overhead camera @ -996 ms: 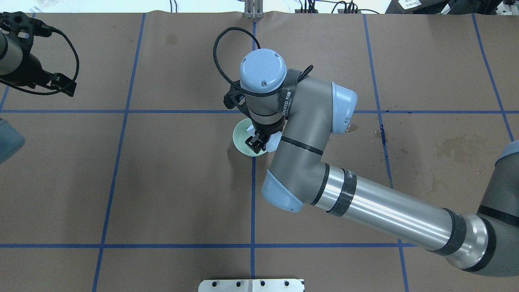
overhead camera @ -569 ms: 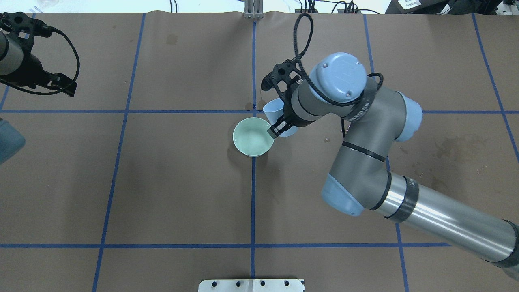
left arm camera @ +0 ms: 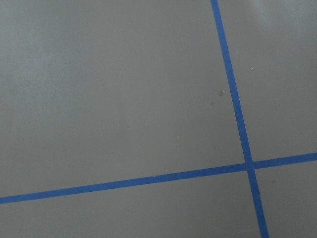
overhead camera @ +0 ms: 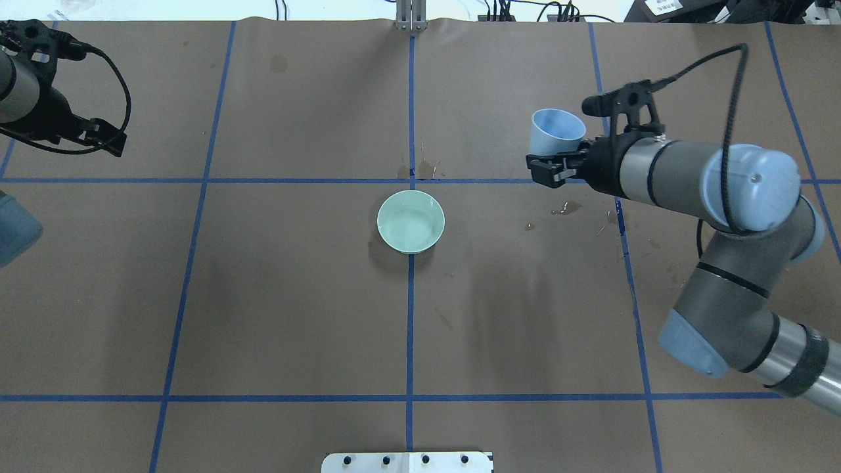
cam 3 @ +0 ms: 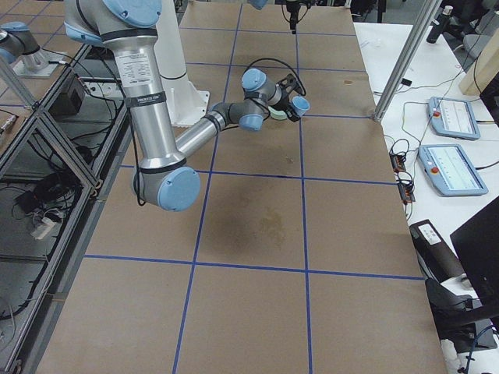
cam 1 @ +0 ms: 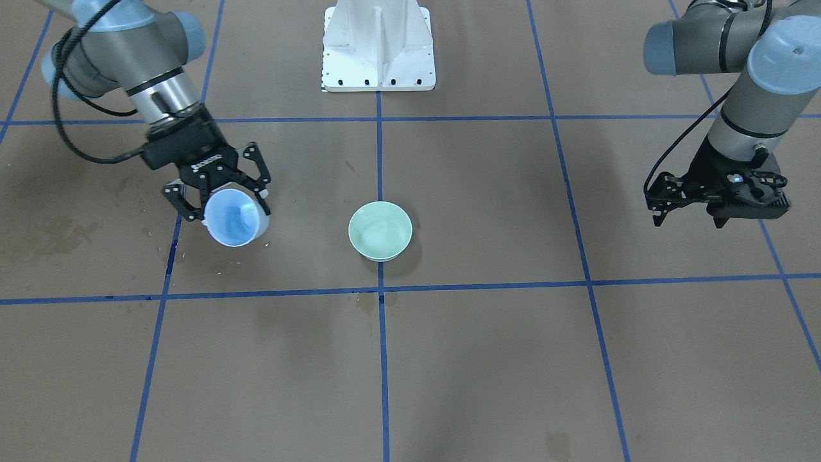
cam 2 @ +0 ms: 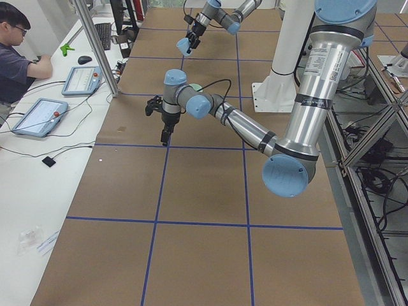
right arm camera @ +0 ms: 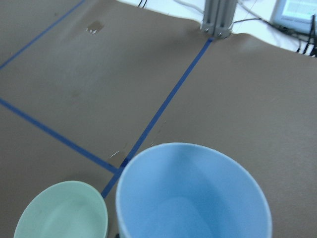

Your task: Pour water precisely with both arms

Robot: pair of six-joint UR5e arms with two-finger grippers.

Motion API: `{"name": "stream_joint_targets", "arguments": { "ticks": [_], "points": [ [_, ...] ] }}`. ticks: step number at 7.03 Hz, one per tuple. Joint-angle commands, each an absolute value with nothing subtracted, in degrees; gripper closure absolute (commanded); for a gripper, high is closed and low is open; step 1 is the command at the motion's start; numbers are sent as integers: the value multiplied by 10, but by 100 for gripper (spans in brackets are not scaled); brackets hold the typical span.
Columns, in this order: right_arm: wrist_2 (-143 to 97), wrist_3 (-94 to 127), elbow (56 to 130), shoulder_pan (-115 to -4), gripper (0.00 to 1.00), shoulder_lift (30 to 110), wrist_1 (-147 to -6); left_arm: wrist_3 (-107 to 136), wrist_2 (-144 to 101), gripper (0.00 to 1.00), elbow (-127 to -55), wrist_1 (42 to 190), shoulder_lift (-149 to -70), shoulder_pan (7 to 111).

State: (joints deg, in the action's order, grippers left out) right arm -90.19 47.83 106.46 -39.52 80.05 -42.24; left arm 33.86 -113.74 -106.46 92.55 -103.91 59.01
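My right gripper [overhead camera: 557,152] is shut on a light blue cup [overhead camera: 557,130] and holds it above the table, well to the right of the pale green bowl [overhead camera: 410,221]. In the front-facing view the cup [cam 1: 234,218] tilts its mouth towards the camera between the gripper's fingers [cam 1: 260,186]. The right wrist view shows the cup's rim [right arm camera: 193,148] close up, with the bowl [right arm camera: 62,210] at lower left. The bowl [cam 1: 380,230] has a faint sheen inside; no stream of water shows. My left gripper [cam 1: 686,218] hangs open and empty at the table's left end, also in the overhead view [overhead camera: 105,135].
Small wet spots [overhead camera: 420,172] lie on the brown board just behind the bowl, with more drops [overhead camera: 566,209] to its right. The white pedestal [cam 1: 378,48] stands at the robot's side of the table. Blue tape lines grid the board. The left wrist view shows only bare board.
My right arm has swung away from above the bowl to the right and back, carrying the blue cup with it. The bowl now shows fully. The left arm has not moved.
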Motion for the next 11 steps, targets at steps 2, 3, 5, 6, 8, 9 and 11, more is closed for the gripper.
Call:
{"name": "stream_joint_targets", "arguments": {
  "ticks": [2,3,5,6,8,9,11],
  "points": [
    [-747,503,1056,-410,100,1016,-270,339,-1137,0,-1070,925,-1040,591],
    [-695,536,1032,-410,100,1051,-265,339,-1137,0,-1074,925,-1040,592],
    [-608,607,929,-407,100,1056,-223,349,-1136,0,-1078,925,-1040,590],
    [-593,613,865,-400,100,1056,-159,363,-1136,0,-1079,926,-1041,586],
    [-567,614,816,-368,100,1051,-95,363,-1136,0,-1078,926,-1042,585],
    [-549,614,816,-345,100,1051,-94,364,-1136,0,-1078,926,-1042,584],
    [-532,624,817,-296,100,1051,-64,363,-1136,0,-1078,926,-1041,583]
  ]
}}
